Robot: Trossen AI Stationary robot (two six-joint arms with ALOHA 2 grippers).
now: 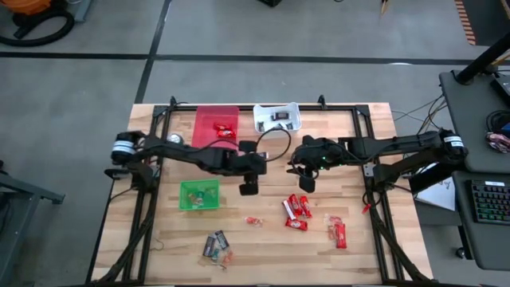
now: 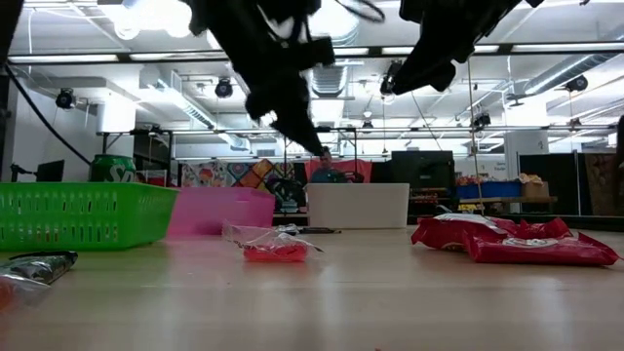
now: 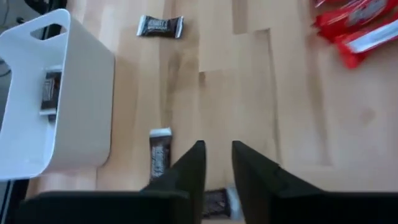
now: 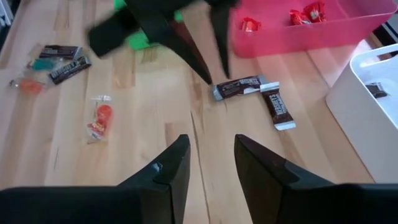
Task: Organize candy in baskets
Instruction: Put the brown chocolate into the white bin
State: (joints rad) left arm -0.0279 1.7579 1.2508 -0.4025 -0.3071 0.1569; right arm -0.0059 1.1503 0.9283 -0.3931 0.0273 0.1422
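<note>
Since the left gripper (image 4: 214,71) hovers slightly parted and empty over a dark mini bar (image 4: 239,87), with the white basket (image 1: 279,117) at one o'clock, straddle it squarely; right gripper (image 4: 208,158) waits half-open, empty

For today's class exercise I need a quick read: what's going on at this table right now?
A two-armed robot is sorting candy into baskets. The left gripper hangs just above a dark mini bar near the white basket, fingers slightly apart, holding nothing. The right gripper hovers open and empty mid-table. The red basket already holds a few red sweets and the white one some dark bars. Red bars and other pieces lie loose, and the green basket stands nearby.
</note>
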